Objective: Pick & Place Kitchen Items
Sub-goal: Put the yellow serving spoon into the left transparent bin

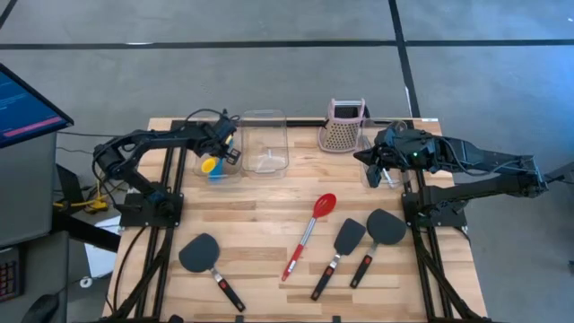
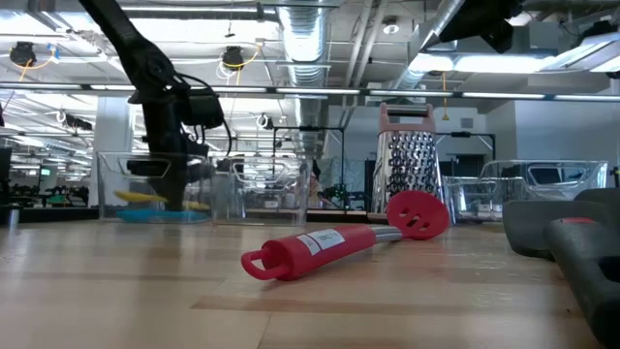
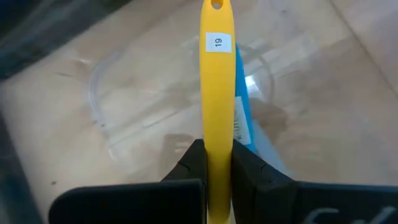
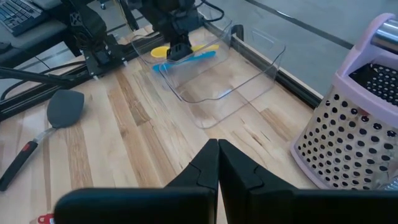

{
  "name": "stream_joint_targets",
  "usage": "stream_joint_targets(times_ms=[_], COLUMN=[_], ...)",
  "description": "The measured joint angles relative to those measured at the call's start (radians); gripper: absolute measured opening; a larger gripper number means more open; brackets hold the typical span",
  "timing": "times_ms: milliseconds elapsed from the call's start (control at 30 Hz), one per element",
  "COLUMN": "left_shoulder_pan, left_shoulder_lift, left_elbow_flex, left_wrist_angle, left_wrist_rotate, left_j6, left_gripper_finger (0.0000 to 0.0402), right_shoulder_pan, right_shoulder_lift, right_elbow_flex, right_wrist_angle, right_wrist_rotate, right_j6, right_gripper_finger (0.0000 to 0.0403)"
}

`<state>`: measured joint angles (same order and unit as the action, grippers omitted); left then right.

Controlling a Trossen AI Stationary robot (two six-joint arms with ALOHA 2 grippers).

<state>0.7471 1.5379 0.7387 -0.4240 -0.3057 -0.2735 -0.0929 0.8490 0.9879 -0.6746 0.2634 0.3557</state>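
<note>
My left gripper [image 1: 221, 154] reaches down into the left clear bin [image 1: 202, 148] and is shut on a small yellow spoon [image 3: 217, 74]. A blue spoon [image 3: 244, 118] lies under it on the bin floor. Both spoons also show in the right wrist view [image 4: 186, 51]. My right gripper [image 4: 217, 163] is shut and empty above the table's far right, near the grater [image 1: 343, 127]. A red spoon [image 1: 309, 229] and three black spatulas [image 1: 202, 254] [image 1: 345, 240] [image 1: 384, 231] lie flat on the table. No tongs show plainly. My left gripper pinches the yellow spoon's handle [image 3: 217, 140] between its two fingers, near the bowl end. The fingers [image 2: 160, 184] come from above, pointing down, and lie across the handle. The spoon sits about level, low in the bin over the blue spoon, its holed free end [image 3: 216, 6] pointing away.
An empty clear bin [image 1: 265, 144] stands in the far middle, with the pink-topped metal grater to its right. Another clear bin [image 2: 533, 189] stands at the far right. A monitor [image 1: 27, 103] is off the table's left side. Bare wood lies between the bins and the utensils.
</note>
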Motion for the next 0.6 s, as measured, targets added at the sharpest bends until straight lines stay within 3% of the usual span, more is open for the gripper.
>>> stream_joint_targets(times_ms=[600], left_shoulder_pan=[0.000], left_shoulder_lift=[0.000], left_elbow_flex=[-0.018], left_wrist_angle=[0.047], left_wrist_rotate=[-0.034], left_j6=[-0.004], left_gripper_finger=[0.0062], right_shoulder_pan=[0.000], right_shoulder_lift=[0.000], right_elbow_flex=[0.000], right_wrist_angle=[0.001], right_wrist_rotate=[0.000], right_j6=[0.002], right_gripper_finger=[0.0001])
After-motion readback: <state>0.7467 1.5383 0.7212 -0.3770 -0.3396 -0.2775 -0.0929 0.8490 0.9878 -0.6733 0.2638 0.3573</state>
